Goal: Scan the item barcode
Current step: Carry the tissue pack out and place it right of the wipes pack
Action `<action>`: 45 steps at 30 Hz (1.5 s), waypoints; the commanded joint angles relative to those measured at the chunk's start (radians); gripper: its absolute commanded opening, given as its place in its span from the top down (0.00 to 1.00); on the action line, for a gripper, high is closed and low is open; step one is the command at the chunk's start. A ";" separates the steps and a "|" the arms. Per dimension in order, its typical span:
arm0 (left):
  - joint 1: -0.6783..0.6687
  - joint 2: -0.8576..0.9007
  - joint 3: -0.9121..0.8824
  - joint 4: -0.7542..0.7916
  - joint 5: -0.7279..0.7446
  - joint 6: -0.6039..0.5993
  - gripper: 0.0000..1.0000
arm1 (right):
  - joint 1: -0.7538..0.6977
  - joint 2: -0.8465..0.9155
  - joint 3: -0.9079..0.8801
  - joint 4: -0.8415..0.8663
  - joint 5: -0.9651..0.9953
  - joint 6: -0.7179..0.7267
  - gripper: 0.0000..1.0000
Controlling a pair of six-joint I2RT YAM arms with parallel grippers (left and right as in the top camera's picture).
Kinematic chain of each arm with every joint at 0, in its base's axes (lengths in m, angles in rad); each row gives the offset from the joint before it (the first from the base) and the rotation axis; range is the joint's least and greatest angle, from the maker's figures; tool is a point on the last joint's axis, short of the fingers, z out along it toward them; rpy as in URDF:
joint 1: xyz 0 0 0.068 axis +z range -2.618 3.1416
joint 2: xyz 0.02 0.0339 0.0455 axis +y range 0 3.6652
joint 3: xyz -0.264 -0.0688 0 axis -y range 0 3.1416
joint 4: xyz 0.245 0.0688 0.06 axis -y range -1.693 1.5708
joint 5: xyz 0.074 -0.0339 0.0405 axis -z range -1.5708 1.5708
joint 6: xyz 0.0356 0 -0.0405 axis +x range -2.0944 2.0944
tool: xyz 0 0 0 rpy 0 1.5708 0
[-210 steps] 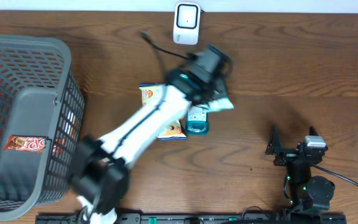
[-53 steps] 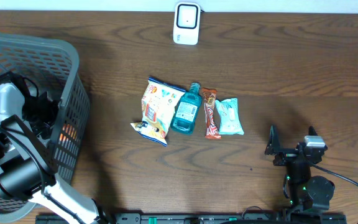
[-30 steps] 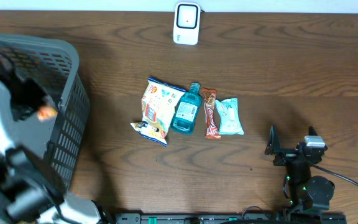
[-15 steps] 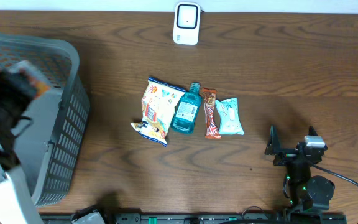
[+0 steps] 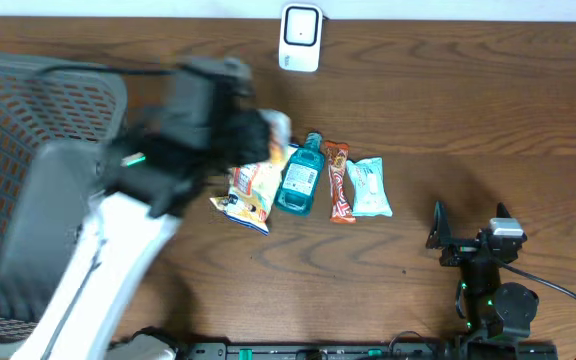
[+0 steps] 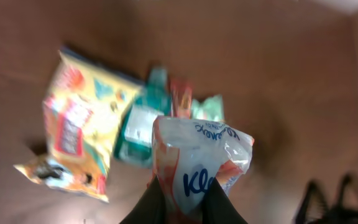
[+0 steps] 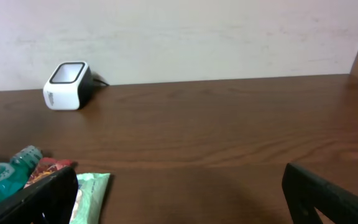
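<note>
overhead: tissue pack (image 5: pixel 280 126) is held by left gripper (image 5: pixel 266 132) above chip bag (image 5: pixel 252 186), between basket (image 5: pixel 28 75) and scanner (image 5: pixel 300 37); right gripper (image 5: pixel 468 236) rests at lower right, well apart | left wrist: the pack's lower end is pinched between the 2 fingers (image 6: pixel 149 202), chip bag blurred beneath | right wrist: jaws are spread wide; scanner is seen at far left

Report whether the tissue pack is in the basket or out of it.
Out. The left gripper pinches the tissue pack above the table.

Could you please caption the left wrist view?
Left jaws pinch a tissue pack above the snack bag and bottle.
</note>
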 commanded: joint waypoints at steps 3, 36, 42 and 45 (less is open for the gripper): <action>-0.133 0.179 -0.012 -0.036 -0.080 -0.106 0.93 | 0.005 -0.004 -0.002 -0.003 -0.003 0.013 0.01; -0.328 0.734 -0.013 0.742 0.085 -0.457 0.69 | 0.005 -0.004 -0.002 -0.003 -0.003 0.013 0.01; -0.325 0.728 -0.013 0.744 0.090 -0.457 0.41 | 0.005 -0.004 -0.002 -0.003 -0.003 0.013 0.01; -0.324 0.700 -0.013 0.743 0.093 -0.424 0.32 | 0.005 -0.004 -0.002 -0.004 -0.003 0.013 0.01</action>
